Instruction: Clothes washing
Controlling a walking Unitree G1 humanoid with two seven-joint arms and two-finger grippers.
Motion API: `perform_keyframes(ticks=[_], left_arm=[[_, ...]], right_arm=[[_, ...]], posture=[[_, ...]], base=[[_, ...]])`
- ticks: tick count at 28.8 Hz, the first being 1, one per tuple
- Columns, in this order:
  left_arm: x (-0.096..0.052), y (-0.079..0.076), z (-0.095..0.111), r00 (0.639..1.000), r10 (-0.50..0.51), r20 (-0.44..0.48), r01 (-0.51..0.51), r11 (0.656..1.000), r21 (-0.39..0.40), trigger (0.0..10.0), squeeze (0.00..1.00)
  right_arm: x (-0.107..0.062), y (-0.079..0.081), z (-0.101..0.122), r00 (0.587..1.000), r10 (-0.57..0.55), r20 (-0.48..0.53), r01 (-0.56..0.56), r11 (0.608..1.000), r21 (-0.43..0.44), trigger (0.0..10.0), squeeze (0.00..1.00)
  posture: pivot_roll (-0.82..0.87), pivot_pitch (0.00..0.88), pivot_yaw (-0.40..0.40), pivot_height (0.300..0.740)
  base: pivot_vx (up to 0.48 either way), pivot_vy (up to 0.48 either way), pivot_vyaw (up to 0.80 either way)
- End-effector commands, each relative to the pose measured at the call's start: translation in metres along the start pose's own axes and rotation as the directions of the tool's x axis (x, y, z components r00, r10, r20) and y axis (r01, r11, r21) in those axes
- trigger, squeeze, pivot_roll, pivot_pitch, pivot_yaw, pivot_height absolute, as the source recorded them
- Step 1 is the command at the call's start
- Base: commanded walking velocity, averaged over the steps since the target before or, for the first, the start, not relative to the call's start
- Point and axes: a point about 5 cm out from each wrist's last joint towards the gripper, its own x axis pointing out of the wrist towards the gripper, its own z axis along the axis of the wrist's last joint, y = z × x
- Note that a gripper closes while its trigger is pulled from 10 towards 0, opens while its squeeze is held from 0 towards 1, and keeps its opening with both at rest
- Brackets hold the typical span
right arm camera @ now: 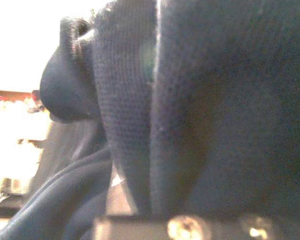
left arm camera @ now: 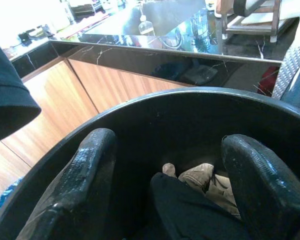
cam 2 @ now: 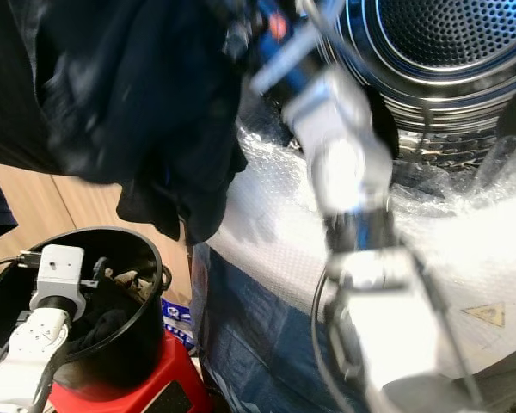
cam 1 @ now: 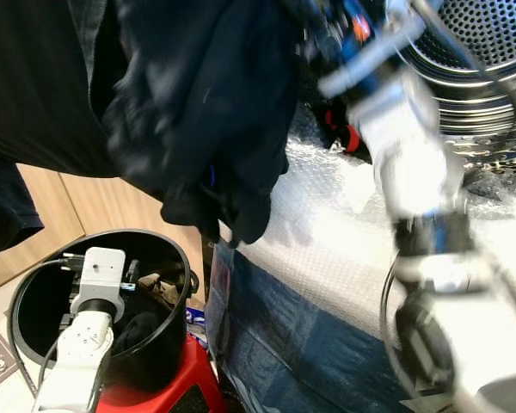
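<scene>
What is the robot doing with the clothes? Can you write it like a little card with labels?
Right gripper: raised, carrying a dark navy garment toward the washer drum
Left gripper: open, fingers inside the black bucket
Bucket contents: dark and beige clothes
Bucket stand: red stool
Washer front: covered in bubble wrap
Blur: right arm is smeared

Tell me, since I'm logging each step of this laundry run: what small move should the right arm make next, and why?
Probably carry the dark garment rightward into the washer drum. The right arm is raised with the garment hanging high over the black bucket, and the open drum sits just to its right. The left gripper hovers open in the bucket over more clothes.
</scene>
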Motion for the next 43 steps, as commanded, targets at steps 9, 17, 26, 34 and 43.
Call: perform_keyframes(ticks=[9, 17, 26, 34, 43], left_arm=[[-0.002, -0.005, 0.002, 1.0, -0.003, 0.027, 0.003, 1.0, 0.007, 10.0, 0.0], [-0.003, -0.005, 0.001, 1.0, 0.009, 0.028, -0.009, 1.0, 0.001, 10.0, 0.0], [-0.004, -0.007, 0.002, 1.0, 0.004, 0.031, -0.004, 1.0, 0.001, 10.0, 0.0], [-0.004, -0.012, 0.004, 0.999, -0.024, 0.021, 0.024, 1.0, -0.003, 10.0, 0.0], [-0.007, -0.017, 0.002, 0.999, -0.044, 0.012, 0.044, 0.999, -0.005, 10.0, 0.0]], right_arm=[[-0.03, -0.075, 0.053, 0.712, -0.7, 0.047, 0.69, 0.686, -0.229, 0.0, 0.0], [-0.052, -0.092, 0.074, 0.493, -0.856, 0.154, 0.861, 0.454, -0.23, 0.0, 0.0], [-0.044, -0.081, 0.014, 0.546, -0.837, 0.027, 0.78, 0.496, -0.382, 0.0, 0.0], [-0.058, -0.069, -0.062, 0.509, -0.825, -0.245, 0.721, 0.564, -0.403, 10.0, 0.0], [-0.062, -0.068, -0.072, 0.486, -0.823, -0.295, 0.737, 0.567, -0.367, 10.0, 0.0]], posture=[[0.23, 0.0, -0.072, 0.74], [0.23, 0.0, -0.075, 0.74], [0.23, 0.0, -0.066, 0.74], [0.23, 0.0, -0.066, 0.74], [0.23, 0.0, -0.068, 0.74]], base=[[0.0, 0.0, 0.0], [0.0, 0.0, 0.0], [0.0, 0.0, 0.0], [0.0, 0.0, 0.0], [0.0, 0.0, 0.0]])
